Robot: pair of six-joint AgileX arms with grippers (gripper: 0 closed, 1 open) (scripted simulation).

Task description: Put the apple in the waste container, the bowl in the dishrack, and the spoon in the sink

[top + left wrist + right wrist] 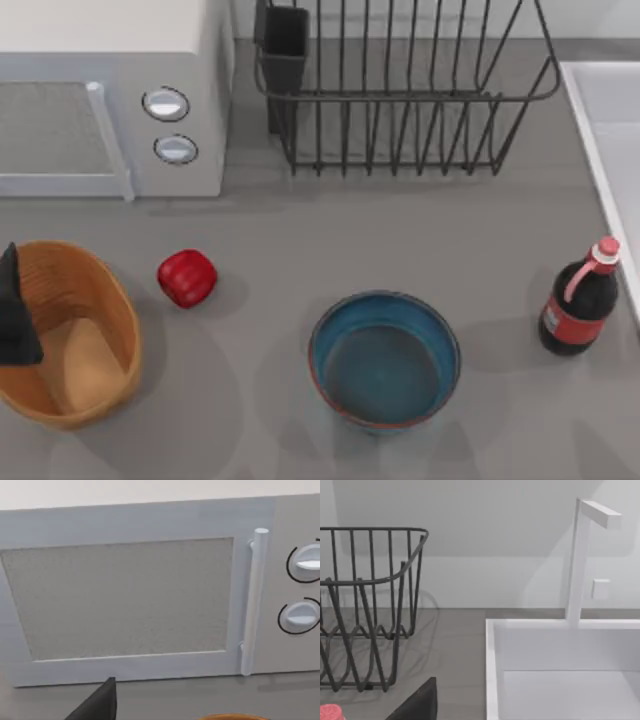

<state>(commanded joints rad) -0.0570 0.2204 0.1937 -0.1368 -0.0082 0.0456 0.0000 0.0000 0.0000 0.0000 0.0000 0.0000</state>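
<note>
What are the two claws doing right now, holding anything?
Left gripper: over the basket at the table's left edge; holding nothing visible.
Right gripper: near the sink and rack; holding nothing visible.

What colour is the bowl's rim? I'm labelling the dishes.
Thin reddish-brown, around the blue-teal bowl; the top view shows it best.

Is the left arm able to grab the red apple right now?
Probably yes. The left gripper hangs over the waste container at the table's left edge, and the apple sits on bare table just right of the basket, with nothing between them.
</note>
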